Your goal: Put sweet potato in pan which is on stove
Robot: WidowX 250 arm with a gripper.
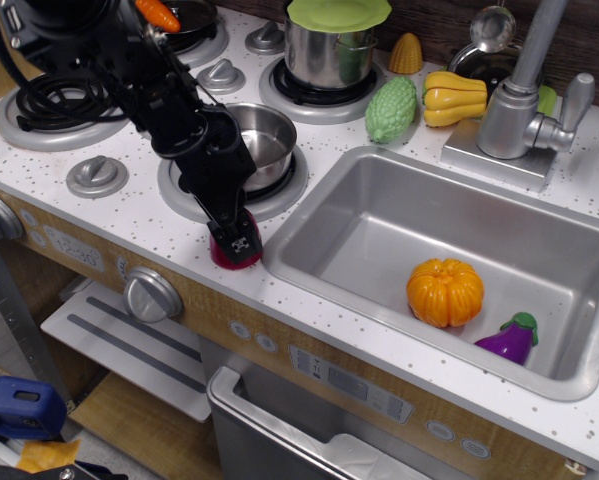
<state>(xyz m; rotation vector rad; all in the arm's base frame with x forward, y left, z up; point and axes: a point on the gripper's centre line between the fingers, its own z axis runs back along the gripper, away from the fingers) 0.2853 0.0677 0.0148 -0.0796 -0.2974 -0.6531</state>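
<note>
Your sweet potato [234, 255] sits at the desk's [129, 225] front edge, just left of the sink [379, 230], with the pincer [235, 240] clamped around it. The pan [264, 145] rests on the stove [49, 150] burner just behind.

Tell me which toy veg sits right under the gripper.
The dark red sweet potato on the counter edge, right under the gripper. The pumpkin and eggplant lie in the sink.

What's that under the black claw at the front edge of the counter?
A small dark red sweet potato sits on the white counter right under the gripper. The gripper covers its top, so only the lower part shows; whether the fingers are clamping it can't be seen.
</note>
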